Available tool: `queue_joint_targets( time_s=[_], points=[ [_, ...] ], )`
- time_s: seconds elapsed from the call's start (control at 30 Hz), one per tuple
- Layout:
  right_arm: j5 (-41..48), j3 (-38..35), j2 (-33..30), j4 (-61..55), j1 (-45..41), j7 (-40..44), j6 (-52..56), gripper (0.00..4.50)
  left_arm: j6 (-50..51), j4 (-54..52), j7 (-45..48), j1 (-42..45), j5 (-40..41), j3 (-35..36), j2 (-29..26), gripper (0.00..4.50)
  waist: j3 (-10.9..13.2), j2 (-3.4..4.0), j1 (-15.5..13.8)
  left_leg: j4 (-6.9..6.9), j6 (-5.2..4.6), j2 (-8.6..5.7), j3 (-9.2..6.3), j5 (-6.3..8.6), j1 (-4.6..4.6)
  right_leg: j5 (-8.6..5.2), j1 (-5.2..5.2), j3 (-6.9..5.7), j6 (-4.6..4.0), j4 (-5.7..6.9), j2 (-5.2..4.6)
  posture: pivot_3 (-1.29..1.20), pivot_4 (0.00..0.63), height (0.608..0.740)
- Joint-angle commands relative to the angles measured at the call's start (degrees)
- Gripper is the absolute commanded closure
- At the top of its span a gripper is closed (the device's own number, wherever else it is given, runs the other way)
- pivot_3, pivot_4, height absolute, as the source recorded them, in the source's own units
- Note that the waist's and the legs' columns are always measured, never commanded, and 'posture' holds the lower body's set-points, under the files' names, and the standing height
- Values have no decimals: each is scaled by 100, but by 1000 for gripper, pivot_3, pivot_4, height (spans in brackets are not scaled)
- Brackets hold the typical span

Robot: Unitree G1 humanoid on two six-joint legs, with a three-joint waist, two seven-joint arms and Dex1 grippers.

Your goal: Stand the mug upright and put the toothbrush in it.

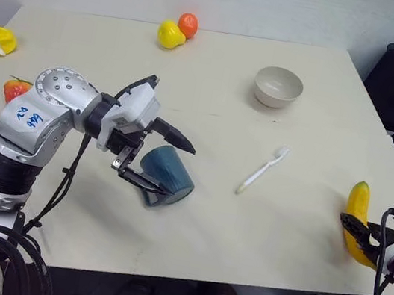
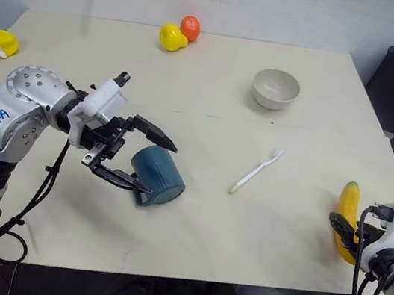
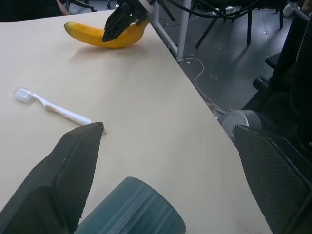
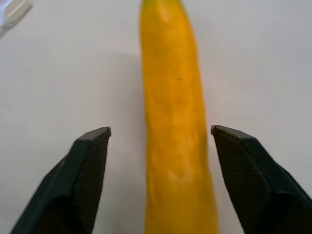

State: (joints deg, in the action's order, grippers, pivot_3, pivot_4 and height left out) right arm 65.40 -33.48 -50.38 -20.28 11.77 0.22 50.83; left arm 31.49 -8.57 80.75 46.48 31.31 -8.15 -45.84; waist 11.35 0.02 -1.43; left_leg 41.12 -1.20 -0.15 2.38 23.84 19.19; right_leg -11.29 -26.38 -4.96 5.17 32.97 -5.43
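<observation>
Right wrist view: banana [image 4: 178,146] between tool fingers [image 4: 87,165].

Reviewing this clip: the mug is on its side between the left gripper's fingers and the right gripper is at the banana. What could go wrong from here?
1. The mug lies on its side between the open left gripper; a round body might roll away as the fingers close.
2. The right gripper, open, straddles the banana near the table edge; closing would grab the wrong thing, and a nudge could knock it off.
3. The toothbrush lies flat, likely awkward to pinch.
</observation>
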Motion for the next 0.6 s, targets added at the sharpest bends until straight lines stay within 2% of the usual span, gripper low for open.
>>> queue_joint_targets(
  time_s=[0.03,0.17,0.27,0.37,0.4,0.43,0.53,0.6],
  points=[
    [-66,-607,-668,-569,-136,570,211,345,648,-380,-561,-200,258,619,-282,0,4,6,3,5,-3,-1,3,1,0,2,-7,3,3,1,-1,0,150,740],
    [-4,-637,-1388,-907,-426,1440,464,345,2162,-982,-1439,-768,992,1507,-661,0,3,5,41,-8,-8,10,9,2,-2,4,-8,40,7,2,7,0,150,740],
    [289,-212,-1989,-982,-1207,2341,461,345,3724,-1648,-2669,-1538,1481,2674,-667,0,4,4,68,-5,-8,12,1,2,-2,5,-8,47,9,1,5,0,150,740],
    [398,383,-2312,-1054,-1839,3217,405,345,5124,-2183,-3537,-2116,1559,3486,-622,0,4,1,72,4,-7,11,-19,2,-16,6,-10,54,10,0,3,0,150,740],
    [397,637,-2328,-1099,-2059,3518,321,345,5606,-2323,-3822,-2277,1551,3770,-528,0,4,-1,60,4,-7,11,-22,2,-17,6,-10,54,10,-2,4,0,150,740],
    [444,978,-2275,-1080,-2368,3770,308,2,5906,-2446,-4223,-2548,1765,4103,-406,0,4,-2,27,4,-6,10,-25,2,-14,6,-10,52,10,-4,3,0,150,740],
    [71,1885,-2106,-1113,-3079,4295,148,2,6101,-2463,-5558,-3346,2891,4705,-215,0,3,-2,13,4,-4,4,-26,4,-16,6,-14,54,11,-5,-8,0,150,740],
    [-189,2311,-1952,-1072,-3450,4565,36,2,6101,-2471,-6636,-3829,3705,4775,-82,0,3,-5,1,11,0,3,-35,6,-8,6,-17,60,11,-5,-18,0,150,740]
  ],
)
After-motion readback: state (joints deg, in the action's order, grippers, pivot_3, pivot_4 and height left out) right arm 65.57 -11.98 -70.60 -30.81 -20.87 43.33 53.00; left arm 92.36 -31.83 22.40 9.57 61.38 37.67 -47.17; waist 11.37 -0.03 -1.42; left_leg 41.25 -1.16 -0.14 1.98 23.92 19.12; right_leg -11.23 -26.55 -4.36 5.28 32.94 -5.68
